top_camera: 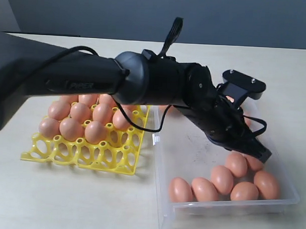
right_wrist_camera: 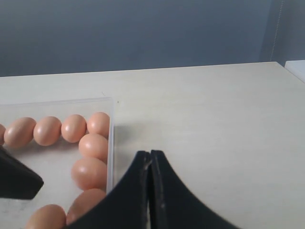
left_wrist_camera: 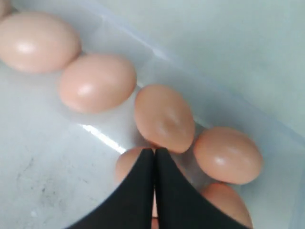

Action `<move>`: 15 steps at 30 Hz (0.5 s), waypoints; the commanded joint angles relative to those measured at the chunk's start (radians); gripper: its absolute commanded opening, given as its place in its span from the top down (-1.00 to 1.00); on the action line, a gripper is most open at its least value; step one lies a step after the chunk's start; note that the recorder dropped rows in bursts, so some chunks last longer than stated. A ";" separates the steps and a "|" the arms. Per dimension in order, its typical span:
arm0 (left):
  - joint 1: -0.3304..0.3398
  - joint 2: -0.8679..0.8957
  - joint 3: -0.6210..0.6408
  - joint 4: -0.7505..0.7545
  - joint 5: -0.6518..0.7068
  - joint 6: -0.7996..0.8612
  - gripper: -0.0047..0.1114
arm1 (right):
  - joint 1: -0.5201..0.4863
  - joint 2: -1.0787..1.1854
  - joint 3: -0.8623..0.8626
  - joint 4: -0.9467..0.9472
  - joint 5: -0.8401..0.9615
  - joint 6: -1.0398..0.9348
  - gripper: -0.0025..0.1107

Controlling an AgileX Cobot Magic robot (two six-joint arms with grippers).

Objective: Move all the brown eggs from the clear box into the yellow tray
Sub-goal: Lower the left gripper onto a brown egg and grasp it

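Note:
My left gripper (top_camera: 262, 156) reaches across into the clear box (top_camera: 192, 141) and hangs low over a cluster of brown eggs (top_camera: 222, 178) at its near right end. In the left wrist view the left gripper (left_wrist_camera: 154, 150) has its jaws pressed together with nothing between them. One brown egg (left_wrist_camera: 128, 162) lies partly hidden under its fingers and another brown egg (left_wrist_camera: 164, 117) sits just past the tips. The yellow tray (top_camera: 106, 155) on the left carries several brown eggs (top_camera: 72, 127). My right gripper (right_wrist_camera: 150, 152) is shut over bare table beside the clear box (right_wrist_camera: 110, 143).
The clear box lies just right of the yellow tray, their edges almost touching. The tray's near rows of cups (top_camera: 116, 153) stand without eggs. Pale table top (right_wrist_camera: 214, 119) stretches out beyond the box's wall. The left arm's thick black body (top_camera: 94, 80) crosses above the tray.

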 commanded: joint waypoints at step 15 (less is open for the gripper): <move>0.000 0.002 -0.011 0.036 0.143 0.023 -0.11 | 0.000 -0.004 0.002 -0.001 -0.007 -0.005 0.97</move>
